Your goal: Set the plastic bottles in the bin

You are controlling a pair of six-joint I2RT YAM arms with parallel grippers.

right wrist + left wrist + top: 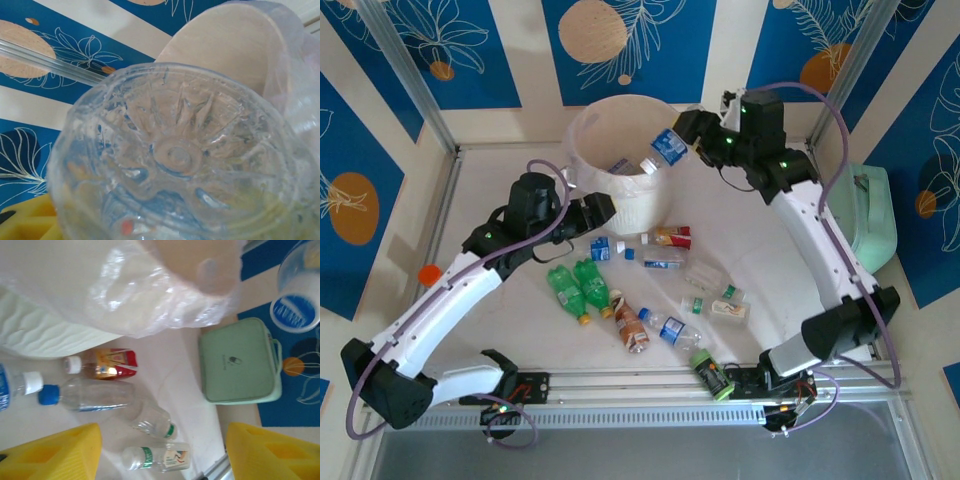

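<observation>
Drop-off | right gripper (688, 137) is gripping bottle (667, 148) above bin (588, 128) | left gripper (604, 207) is hanging spread, empty | next: releasing

Overhead view, both wrist views near bin (645, 200)

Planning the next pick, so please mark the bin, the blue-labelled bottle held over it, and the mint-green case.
bin (640, 202): top external view, front ribbed wall.
blue-labelled bottle (668, 148): top external view, on its label.
mint-green case (239, 360): left wrist view, middle of its lid.
</observation>
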